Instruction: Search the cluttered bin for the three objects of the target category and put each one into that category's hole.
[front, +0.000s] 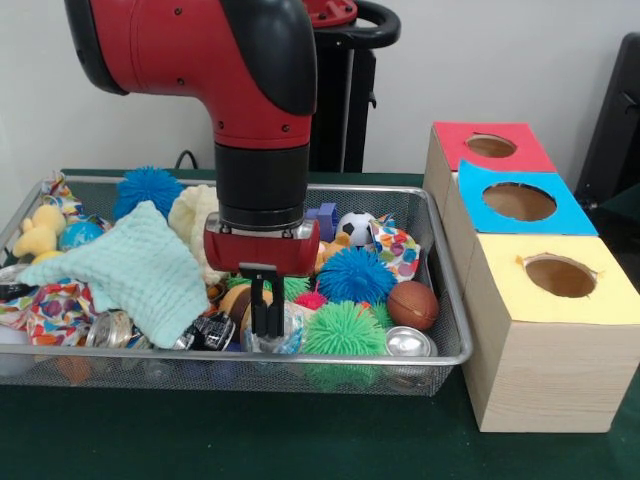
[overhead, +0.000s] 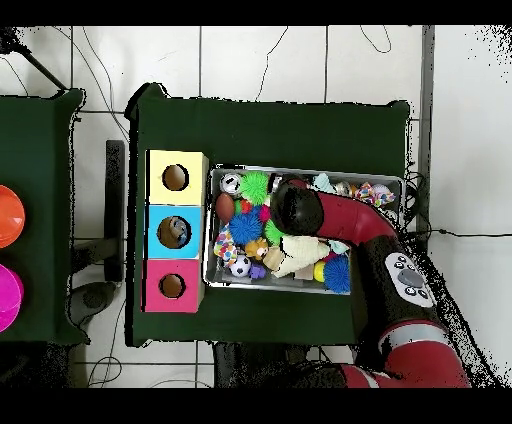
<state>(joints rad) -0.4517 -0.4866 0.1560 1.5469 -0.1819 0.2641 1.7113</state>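
Gripper (front: 267, 322) low among clutter, jaws seemingly together, contents unclear; risks snagging mint washcloth (front: 135, 268) or nudging green spiky ball (front: 343, 330) aside.

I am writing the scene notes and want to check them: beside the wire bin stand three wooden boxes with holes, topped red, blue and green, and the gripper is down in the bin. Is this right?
Not quite. The three tops are red, blue and yellow, not green, as the front view shows. The rest holds: the boxes stand beside the wire bin, and the gripper is down in it.
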